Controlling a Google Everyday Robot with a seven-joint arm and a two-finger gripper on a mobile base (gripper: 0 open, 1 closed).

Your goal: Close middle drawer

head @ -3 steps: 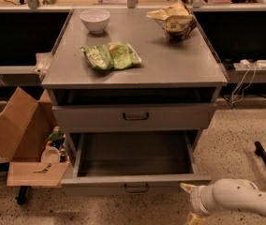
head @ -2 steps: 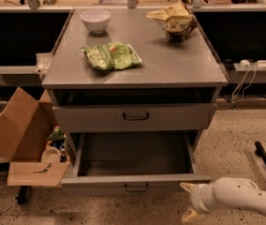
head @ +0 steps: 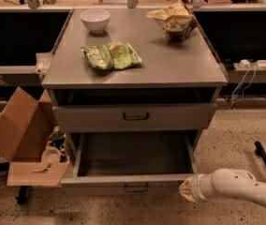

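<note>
The middle drawer (head: 133,161) of the grey cabinet is pulled far out, with a plain grey empty inside. Its low front panel carries a small black handle (head: 136,187) at the centre. My gripper (head: 186,191) is at the end of the white arm that comes in from the lower right. It sits at the right end of the drawer's front panel, close to it or touching it. The drawer above (head: 136,116), with the taller front panel, stands a little way out.
On the cabinet top (head: 170,64) are a white bowl (head: 95,20), a green chip bag (head: 110,56) and a crumpled yellow bag (head: 175,18). An open cardboard box (head: 18,135) with clutter stands at the left of the cabinet. Cables and a power strip (head: 257,64) are at the right.
The end of my arm has shifted slightly at the drawer's front right corner. The drawer stands as far out as before.
</note>
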